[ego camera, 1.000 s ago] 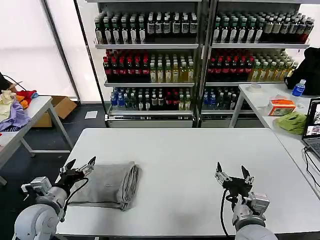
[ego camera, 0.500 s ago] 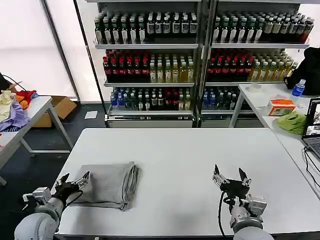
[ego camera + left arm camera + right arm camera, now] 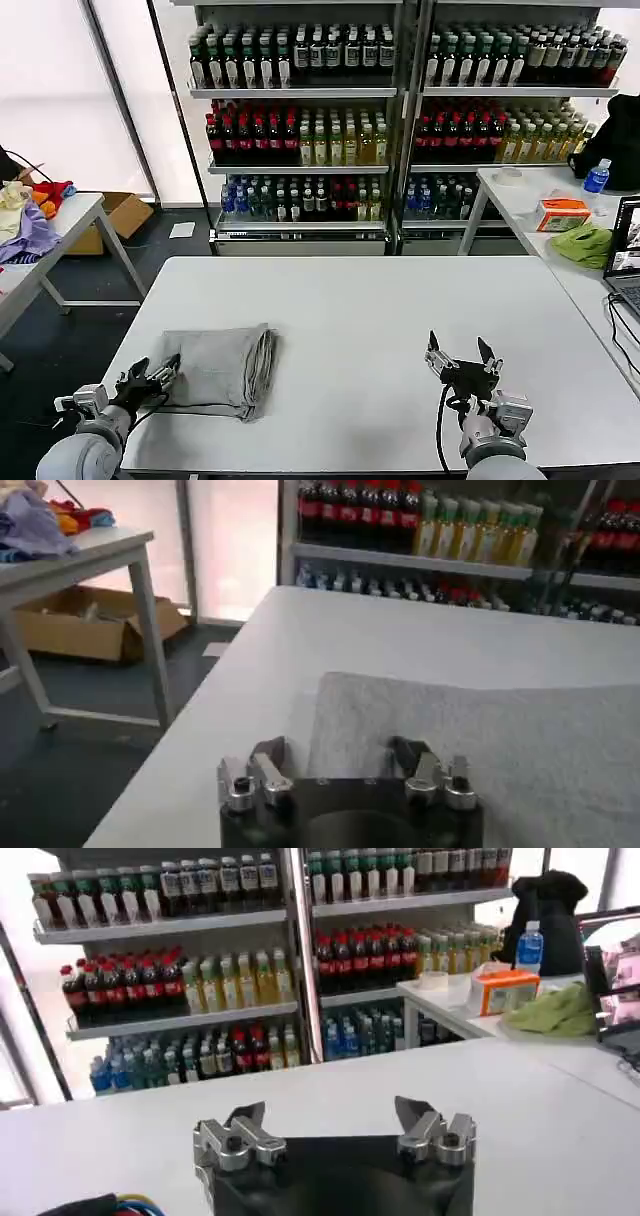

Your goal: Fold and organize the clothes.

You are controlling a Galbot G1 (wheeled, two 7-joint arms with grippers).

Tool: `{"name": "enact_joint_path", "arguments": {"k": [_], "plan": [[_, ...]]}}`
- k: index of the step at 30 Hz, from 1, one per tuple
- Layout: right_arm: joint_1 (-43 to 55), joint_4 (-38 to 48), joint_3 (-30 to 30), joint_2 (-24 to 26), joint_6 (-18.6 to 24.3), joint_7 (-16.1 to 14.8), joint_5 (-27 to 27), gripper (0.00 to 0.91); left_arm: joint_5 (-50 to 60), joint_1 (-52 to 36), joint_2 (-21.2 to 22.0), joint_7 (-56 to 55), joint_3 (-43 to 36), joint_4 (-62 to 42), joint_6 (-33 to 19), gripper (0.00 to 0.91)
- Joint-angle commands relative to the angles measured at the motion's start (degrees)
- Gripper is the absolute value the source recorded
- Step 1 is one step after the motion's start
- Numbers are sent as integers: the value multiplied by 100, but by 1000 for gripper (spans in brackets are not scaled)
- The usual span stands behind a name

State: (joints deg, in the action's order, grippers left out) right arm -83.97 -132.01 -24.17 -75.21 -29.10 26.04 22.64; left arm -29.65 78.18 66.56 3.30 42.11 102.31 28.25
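Observation:
A folded light grey shirt [image 3: 218, 368] lies on the white table [image 3: 380, 300] near its front left corner. My left gripper [image 3: 150, 376] is open just off the shirt's left edge, at the table's left rim. From the left wrist, the grey shirt [image 3: 500, 740] spreads out just beyond the open left gripper [image 3: 340, 752], whose fingers hold nothing. My right gripper [image 3: 461, 357] hovers open over bare table at the front right, far from the shirt. In the right wrist view that gripper [image 3: 330, 1116] is empty, with white tabletop ahead of it.
Shelves of bottles [image 3: 400, 120] stand behind the table. A side table [image 3: 60, 225] at the left carries a lavender cloth [image 3: 30, 235] and toys. Another table [image 3: 560, 220] at the right holds a lime-green cloth [image 3: 583, 243], an orange box [image 3: 562, 212] and a laptop [image 3: 625, 255].
My left gripper has drawn back and down toward the table's front left corner, to the shirt's left edge. The right gripper has sunk slightly. The shirt has not moved.

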Motion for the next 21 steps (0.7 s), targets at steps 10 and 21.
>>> {"name": "enact_joint_path", "arguments": {"k": [10, 21], "plan": [[23, -41, 70, -22, -40, 8, -148, 907, -55, 165, 103, 51, 66, 188, -102, 0], [97, -57, 100, -36, -58, 4, -148, 907, -412, 48, -816, 56, 1366, 92, -166, 0]]}}
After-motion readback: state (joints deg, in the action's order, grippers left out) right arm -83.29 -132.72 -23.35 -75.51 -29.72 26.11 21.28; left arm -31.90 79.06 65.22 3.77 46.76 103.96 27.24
